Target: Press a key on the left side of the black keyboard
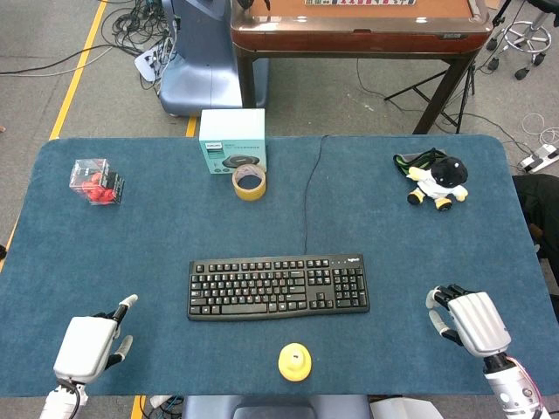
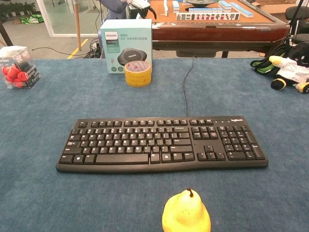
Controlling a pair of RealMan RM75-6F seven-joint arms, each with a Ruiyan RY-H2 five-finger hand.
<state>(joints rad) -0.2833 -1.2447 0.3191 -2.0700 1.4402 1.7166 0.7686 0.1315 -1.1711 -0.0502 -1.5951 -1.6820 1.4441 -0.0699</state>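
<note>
Keyboard [image 1: 278, 286] lies flat near the front middle of my blue felt table [image 1: 157, 227], black plastic, full width with a number block on its right end, and its thin cord [image 1: 307, 196] runs away toward the far edge. Only my head view shows the hands: my left hand [image 1: 87, 345] is raised at the front left corner, well apart from the keys, one finger pointing out and holding nothing; my right hand [image 1: 472, 319] hovers at the front right with fingers curled and apart, empty. Both my views show the rounded, glossy yellow pear [image 2: 186, 211] and the printed cardboard box [image 2: 126, 46] behind the tape roll [image 2: 137, 73].
</note>
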